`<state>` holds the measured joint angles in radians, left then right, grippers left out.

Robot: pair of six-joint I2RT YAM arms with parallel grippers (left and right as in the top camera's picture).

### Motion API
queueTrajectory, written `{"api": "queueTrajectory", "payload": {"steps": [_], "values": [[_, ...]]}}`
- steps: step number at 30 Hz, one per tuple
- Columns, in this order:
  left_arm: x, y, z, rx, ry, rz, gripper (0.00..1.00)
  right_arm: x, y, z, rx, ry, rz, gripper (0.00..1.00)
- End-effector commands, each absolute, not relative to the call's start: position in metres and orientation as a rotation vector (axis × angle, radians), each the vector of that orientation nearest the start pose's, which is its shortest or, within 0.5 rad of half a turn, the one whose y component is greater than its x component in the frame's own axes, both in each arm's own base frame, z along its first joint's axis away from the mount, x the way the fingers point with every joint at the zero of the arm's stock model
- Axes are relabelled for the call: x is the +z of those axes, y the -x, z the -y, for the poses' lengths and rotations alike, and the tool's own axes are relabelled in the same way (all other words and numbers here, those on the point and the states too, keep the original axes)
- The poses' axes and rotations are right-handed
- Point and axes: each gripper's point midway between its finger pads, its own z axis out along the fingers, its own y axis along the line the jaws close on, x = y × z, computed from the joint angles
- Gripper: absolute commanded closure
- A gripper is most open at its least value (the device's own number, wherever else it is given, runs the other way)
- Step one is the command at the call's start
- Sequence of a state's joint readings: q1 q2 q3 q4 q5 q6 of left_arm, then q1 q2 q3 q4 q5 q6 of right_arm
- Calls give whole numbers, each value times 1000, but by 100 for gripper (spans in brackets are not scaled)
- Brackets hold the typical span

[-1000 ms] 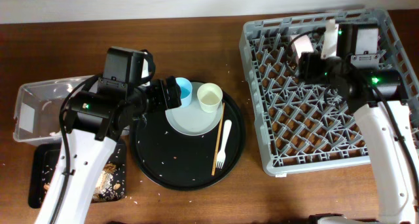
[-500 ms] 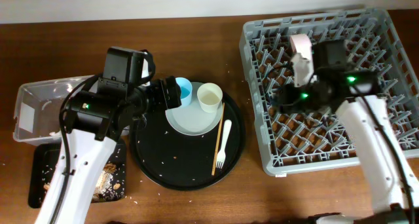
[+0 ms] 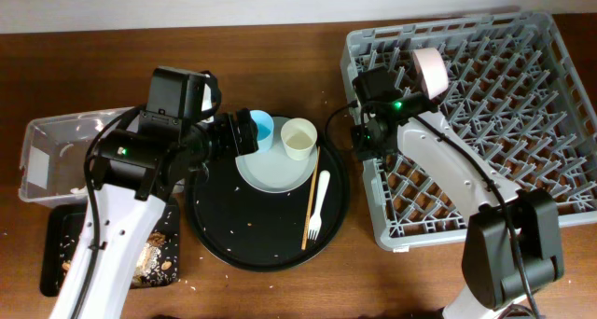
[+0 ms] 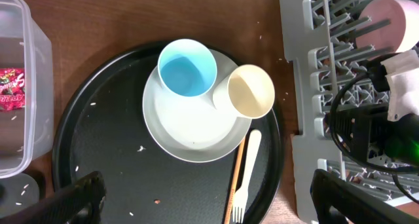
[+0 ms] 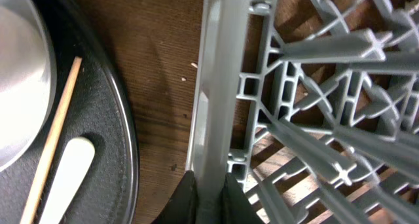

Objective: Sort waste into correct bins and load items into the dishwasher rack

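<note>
Brown wood table [image 3: 280,296], white wall [image 3: 187,2]; left end effector [image 4: 209,201] apart; right end effector [image 5: 208,201] nearly closed

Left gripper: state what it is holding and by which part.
Nothing. The left gripper is open, its fingers spread wide above the round black tray, touching nothing on it.

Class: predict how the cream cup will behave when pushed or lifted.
The cream cup looks like thin plastic, so probably light and stiff. It stands upright at the edge of the pale plate, so a sideways push might tip it.
</note>
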<state>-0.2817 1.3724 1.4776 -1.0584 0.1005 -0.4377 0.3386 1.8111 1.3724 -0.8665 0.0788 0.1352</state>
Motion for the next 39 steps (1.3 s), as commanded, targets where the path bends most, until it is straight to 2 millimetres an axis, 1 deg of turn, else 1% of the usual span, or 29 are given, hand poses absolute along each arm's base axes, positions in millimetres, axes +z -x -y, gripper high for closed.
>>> {"api": "queueTrajectory", "payload": {"steps": [1,4,7,9,13,15,20,25,35,39], "values": [[267,-330,112,-414,153,-2537,1,86,-387,-125,1,237,-2806,96],[267,-330,112,-414,153,-2537,1,90,-397,-129,46,111,-2769,96],[267,-330,112,-414,153,-2537,1,90,-397,-133,82,89,-2774,96],[267,-330,112,-414,153,-2537,1,90,-397,-133,97,15,-2774,96],[267,-330,112,-414,153,-2537,1,90,-394,-141,171,-17,-2789,96],[267,-330,112,-414,153,-2537,1,89,-390,-144,195,-15,-2809,96],[267,-330,112,-414,153,-2537,1,85,-380,-140,193,-151,-2853,96],[267,-330,112,-414,153,-2537,1,82,-370,-136,178,-235,-2895,96],[267,-330,112,-414,153,-2537,1,76,-341,-126,105,-249,-3013,96],[267,-330,112,-414,153,-2537,1,75,-334,-124,89,-245,-3042,96]]}}
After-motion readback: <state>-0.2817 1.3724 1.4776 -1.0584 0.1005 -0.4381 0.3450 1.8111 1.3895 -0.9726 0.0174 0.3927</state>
